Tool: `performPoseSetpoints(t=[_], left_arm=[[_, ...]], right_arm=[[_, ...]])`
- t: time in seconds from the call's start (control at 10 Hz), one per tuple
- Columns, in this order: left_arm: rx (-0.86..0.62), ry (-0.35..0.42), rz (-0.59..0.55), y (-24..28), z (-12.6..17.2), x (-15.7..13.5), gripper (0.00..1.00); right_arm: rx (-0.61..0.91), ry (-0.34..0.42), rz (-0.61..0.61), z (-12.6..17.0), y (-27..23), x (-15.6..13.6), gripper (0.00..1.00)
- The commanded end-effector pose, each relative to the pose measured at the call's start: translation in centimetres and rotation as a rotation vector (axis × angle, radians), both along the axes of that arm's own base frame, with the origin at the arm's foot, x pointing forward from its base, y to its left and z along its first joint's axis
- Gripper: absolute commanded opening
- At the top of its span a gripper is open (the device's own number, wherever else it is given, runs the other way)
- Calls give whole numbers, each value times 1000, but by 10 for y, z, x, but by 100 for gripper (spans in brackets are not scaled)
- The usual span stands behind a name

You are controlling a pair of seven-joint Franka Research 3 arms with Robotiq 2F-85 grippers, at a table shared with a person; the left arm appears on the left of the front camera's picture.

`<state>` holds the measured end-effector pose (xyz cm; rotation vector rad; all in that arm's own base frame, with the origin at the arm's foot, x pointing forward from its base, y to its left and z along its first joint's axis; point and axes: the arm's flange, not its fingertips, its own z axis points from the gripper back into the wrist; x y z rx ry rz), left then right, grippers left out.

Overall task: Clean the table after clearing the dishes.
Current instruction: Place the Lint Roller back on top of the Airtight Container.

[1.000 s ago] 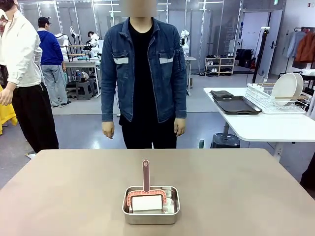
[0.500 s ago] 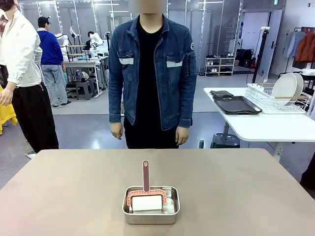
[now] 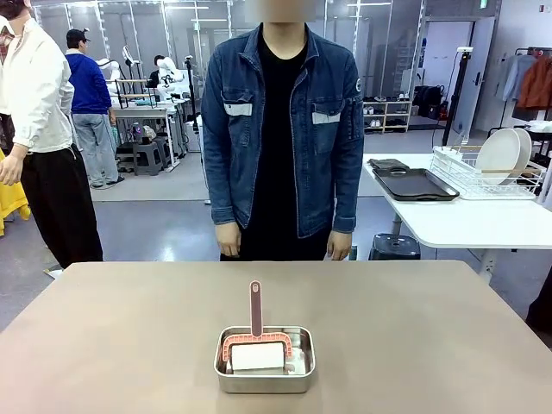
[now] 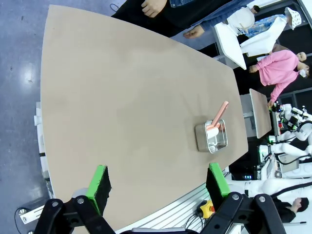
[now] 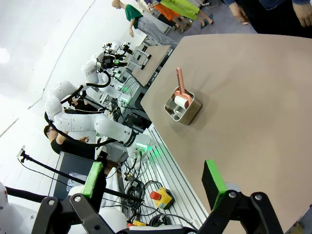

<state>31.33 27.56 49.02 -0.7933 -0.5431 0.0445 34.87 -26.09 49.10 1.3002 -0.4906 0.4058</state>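
Near the robot-side edge of the bare brown table point(image 3: 129, 336) stands a steel pan point(image 3: 264, 359) holding a light roller, best gripped by its upright handle, while left gripper point(image 4: 158, 182) and right gripper point(image 5: 155, 179) gape wide, empty.

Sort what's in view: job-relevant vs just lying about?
Job-relevant:
- table, to be cleaned
- steel pan holding a pink-handled roller with a white head
- white plates, already racked on the white side table
- dark trays beside them

Lying about:
- wire rack
- black stool
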Motion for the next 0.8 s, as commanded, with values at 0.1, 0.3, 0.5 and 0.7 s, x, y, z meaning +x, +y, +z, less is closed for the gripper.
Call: performPoseSetpoints(t=[0.1, 0.3, 0.5, 0.7], left_arm=[[-1, -13, -13, 1, 3, -4, 100], [-1, -13, -13, 1, 3, -4, 100], [-1, -13, -13, 1, 3, -4, 100], [-1, -13, -13, 1, 3, -4, 100]], right_arm=[[-5, -17, 12, 1, 0, -2, 100], [-5, -17, 12, 1, 0, -2, 100], [-5, -17, 12, 1, 0, -2, 100], [-5, -17, 12, 1, 0, -2, 100]])
